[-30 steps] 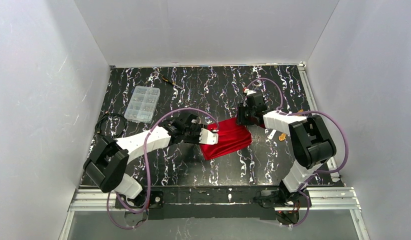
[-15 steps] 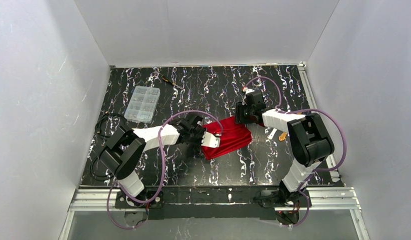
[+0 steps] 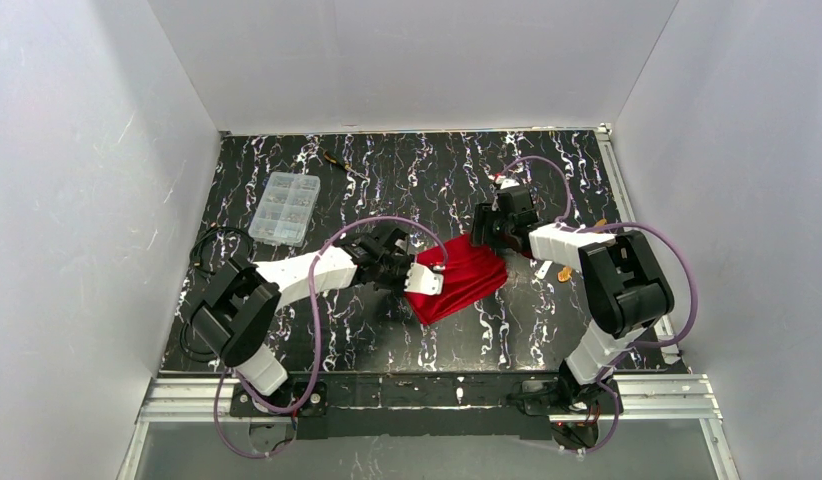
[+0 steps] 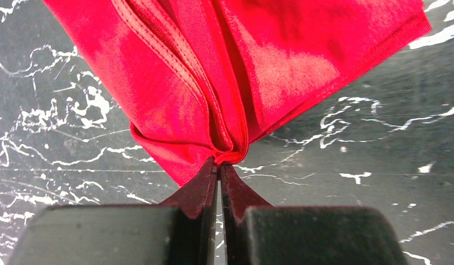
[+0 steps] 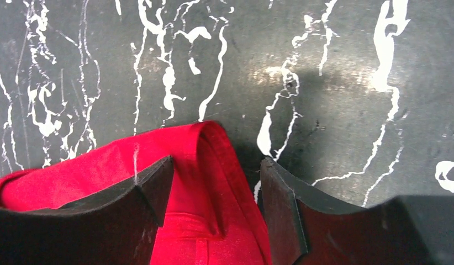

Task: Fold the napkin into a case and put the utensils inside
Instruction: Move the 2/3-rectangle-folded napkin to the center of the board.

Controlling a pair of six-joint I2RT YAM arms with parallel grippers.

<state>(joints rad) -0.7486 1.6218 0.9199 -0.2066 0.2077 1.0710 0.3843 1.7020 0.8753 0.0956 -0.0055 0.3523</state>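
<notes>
On the black marbled table, the left gripper has its jaws pressed together on the napkin's left corner, and the red cloth puckers into pleats at the fingertips. The napkin lies folded and creased mid-table between the two arms. At its far right corner the right gripper stands with jaws well apart, straddling a rolled fold without clamping it, and the utensils lie near the right arm.

Left tool pinched on napkin corner
</notes>
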